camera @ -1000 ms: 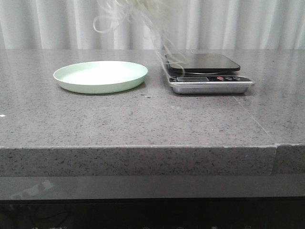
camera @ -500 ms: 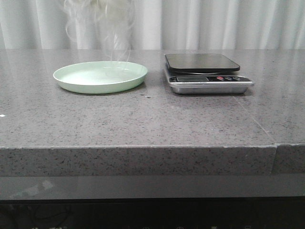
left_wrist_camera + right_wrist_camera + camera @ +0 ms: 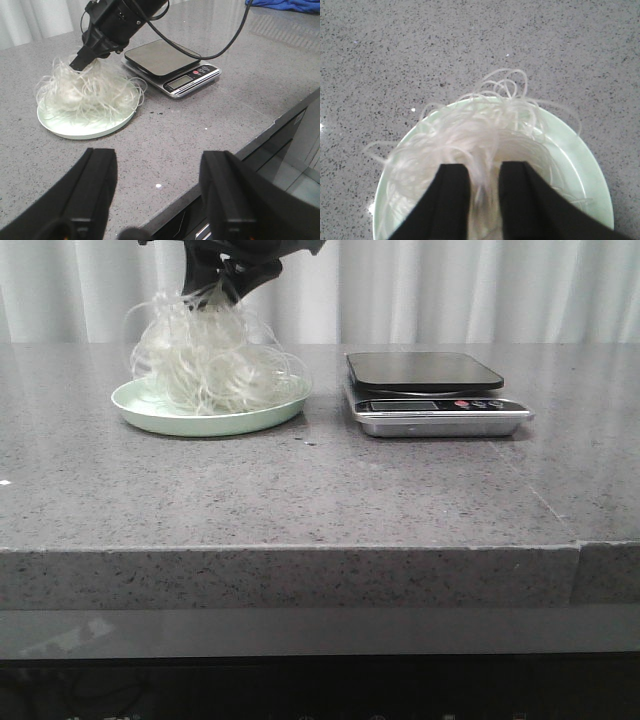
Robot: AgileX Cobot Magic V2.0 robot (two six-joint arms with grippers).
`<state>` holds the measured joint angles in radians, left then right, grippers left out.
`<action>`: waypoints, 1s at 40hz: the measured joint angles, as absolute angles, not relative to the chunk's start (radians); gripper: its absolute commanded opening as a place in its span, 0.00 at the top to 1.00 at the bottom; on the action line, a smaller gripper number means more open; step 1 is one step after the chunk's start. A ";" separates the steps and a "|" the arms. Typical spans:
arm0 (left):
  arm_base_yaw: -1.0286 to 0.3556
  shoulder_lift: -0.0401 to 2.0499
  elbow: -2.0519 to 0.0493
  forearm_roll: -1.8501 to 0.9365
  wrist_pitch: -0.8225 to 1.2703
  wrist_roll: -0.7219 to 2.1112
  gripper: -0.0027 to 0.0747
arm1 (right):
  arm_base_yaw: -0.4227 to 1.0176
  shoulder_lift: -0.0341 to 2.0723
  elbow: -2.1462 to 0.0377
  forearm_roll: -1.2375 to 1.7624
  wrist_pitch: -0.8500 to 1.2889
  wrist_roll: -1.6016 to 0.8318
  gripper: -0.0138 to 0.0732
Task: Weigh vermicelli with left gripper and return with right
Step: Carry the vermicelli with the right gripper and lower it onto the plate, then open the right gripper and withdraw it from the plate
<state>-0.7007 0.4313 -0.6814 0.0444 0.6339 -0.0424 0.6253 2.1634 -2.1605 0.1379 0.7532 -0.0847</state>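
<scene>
Nearest to me is the grey speckled stone counter [image 3: 300, 490], w/ nothing on its front part. The left gripper [image 3: 157, 192] hangs back over the near edge, well apart from everything; its two black fingers [image 3: 95, 185] stand wide apart and carry nothing.

Further in, the pale green round plate [image 3: 150, 415] sits on the counter, and the whitish tangle of thin glassy vermicelli strands [image 3: 205, 365] rests on it, piled high, some loops hanging over the rim. Beside the plate, not touching, is the steel kitchen scale with a black square platform [image 3: 425, 370]; the platform is bare.

So I judge the task is almost done: the weighing part looks finished, and the noodles are on the plate again. What is left, approx., is only to let go and lift the right arm away.

The right gripper [image 3: 222, 285] comes down from above, over the back of the plate, tilted, its tips in the top of the heap. In the right wrist view its fingers [image 3: 452, 200] are close together w/ a thin bunch of strands between them, so it seems clamped on the vermicelli.
</scene>
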 measured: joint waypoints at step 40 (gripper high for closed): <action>-0.701 0.431 -0.681 0.044 0.634 -0.042 0.37 | 0.622 1.388 -1.481 0.052 0.771 0.048 0.32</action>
